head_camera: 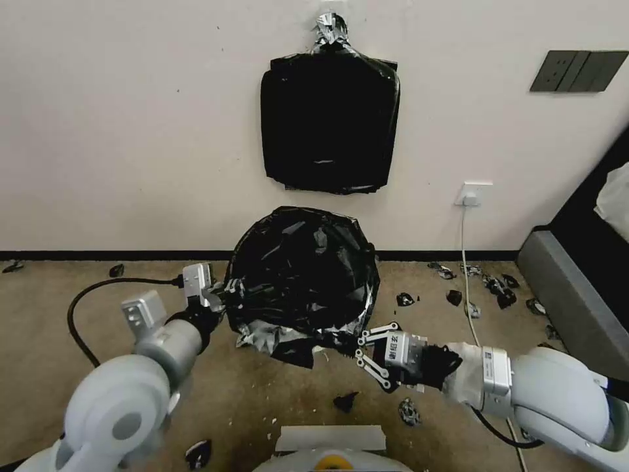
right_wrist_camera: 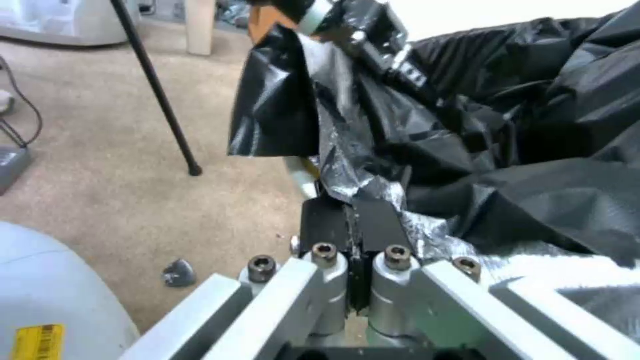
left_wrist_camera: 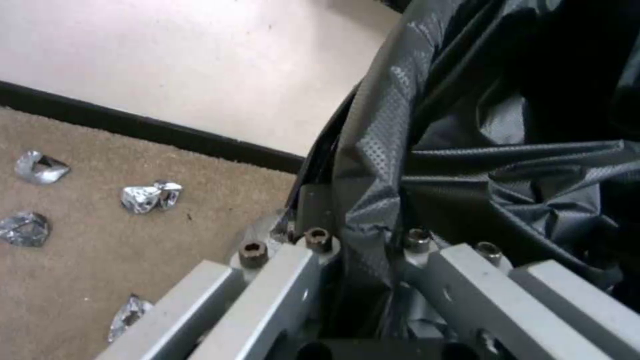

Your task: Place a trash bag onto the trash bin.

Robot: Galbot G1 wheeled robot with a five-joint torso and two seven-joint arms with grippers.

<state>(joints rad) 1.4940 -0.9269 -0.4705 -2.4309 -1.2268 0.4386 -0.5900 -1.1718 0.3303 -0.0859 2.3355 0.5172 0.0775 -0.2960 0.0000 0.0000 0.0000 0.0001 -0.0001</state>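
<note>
Spreading thin glossy black plastic trash bag [head_camera: 303, 275] over hidden bin: left gripper [head_camera: 219, 295] and right gripper [head_camera: 354, 344] fingers clamped on its edges. Next, probably pulling hem down evenly.

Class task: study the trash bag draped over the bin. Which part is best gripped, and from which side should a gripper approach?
Grip the loose hem of the trash bag, not its taut dome. The film there hangs in thin folds that jaws can pinch. Approach from outside, low at opposite sides, as the left gripper and right gripper do.
</note>
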